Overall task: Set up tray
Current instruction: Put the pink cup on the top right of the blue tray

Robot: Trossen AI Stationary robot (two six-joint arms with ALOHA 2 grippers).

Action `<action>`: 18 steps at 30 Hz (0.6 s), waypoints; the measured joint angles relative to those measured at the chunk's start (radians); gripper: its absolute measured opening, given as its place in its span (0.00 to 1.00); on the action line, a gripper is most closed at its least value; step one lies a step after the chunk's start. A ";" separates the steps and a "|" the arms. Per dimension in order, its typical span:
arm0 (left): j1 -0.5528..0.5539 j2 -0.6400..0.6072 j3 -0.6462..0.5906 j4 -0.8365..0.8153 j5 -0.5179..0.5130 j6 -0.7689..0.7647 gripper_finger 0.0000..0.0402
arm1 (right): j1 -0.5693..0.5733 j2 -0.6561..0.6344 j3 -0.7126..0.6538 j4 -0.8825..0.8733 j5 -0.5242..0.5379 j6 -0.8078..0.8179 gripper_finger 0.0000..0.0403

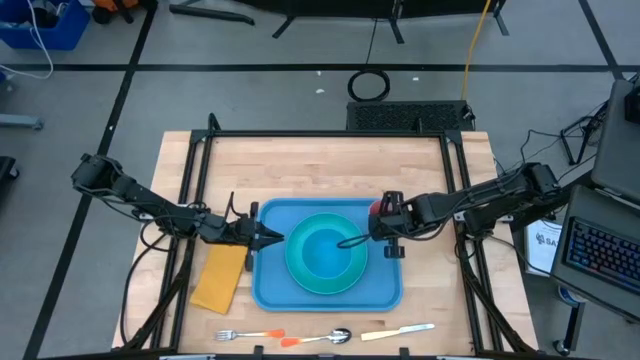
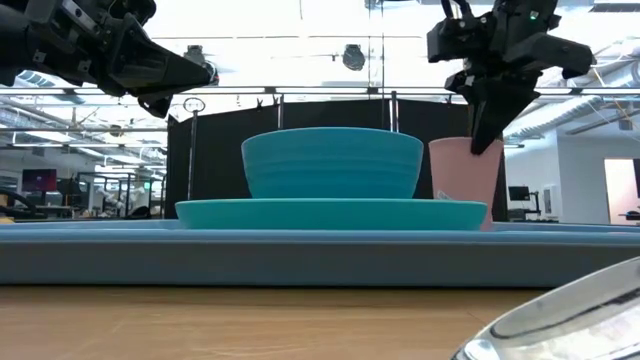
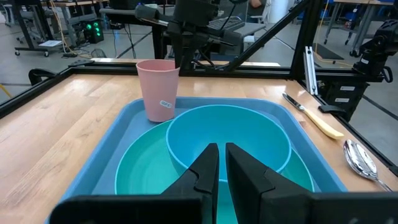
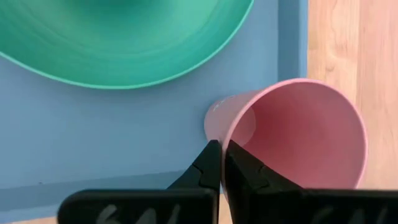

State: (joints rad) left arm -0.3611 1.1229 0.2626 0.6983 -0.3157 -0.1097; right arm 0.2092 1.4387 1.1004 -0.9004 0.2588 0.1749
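A robotics lab or workshop, not a home. A pale wooden counter (image 1: 320, 160) sits inside a black metal frame (image 1: 330, 132) on a grey floor (image 1: 250, 95) marked with dark lines. At the right edge of the overhead frame, a computer keyboard (image 1: 600, 252) sits beside the counter. A coiled black cable (image 1: 369, 84) lies on the floor at upper centre. The table-level view looks into a large open hall with bright ceiling lights, exposed beams, a black curtain (image 2: 300, 130) behind the counter, and monitors (image 2: 38, 180) on desks at far left.
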 joint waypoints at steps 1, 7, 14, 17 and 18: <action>0.000 0.000 0.000 0.000 0.000 0.000 0.09 | 0.000 0.000 0.000 -0.001 -0.001 0.000 0.00; 0.000 0.000 0.000 0.000 0.000 -0.002 0.09 | 0.000 0.000 0.000 0.006 -0.001 -0.001 0.00; 0.000 0.000 0.000 0.000 0.000 -0.002 0.09 | 0.000 0.015 -0.001 0.006 -0.002 -0.008 0.00; 0.000 0.000 0.000 0.000 0.000 -0.002 0.09 | -0.002 0.024 0.000 0.013 -0.004 -0.013 0.01; 0.000 0.000 0.000 0.000 0.000 -0.002 0.09 | -0.002 0.026 -0.001 0.014 -0.006 -0.015 0.01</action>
State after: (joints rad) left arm -0.3611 1.1233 0.2626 0.6987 -0.3157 -0.1116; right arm 0.2077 1.4650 1.0996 -0.8860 0.2531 0.1602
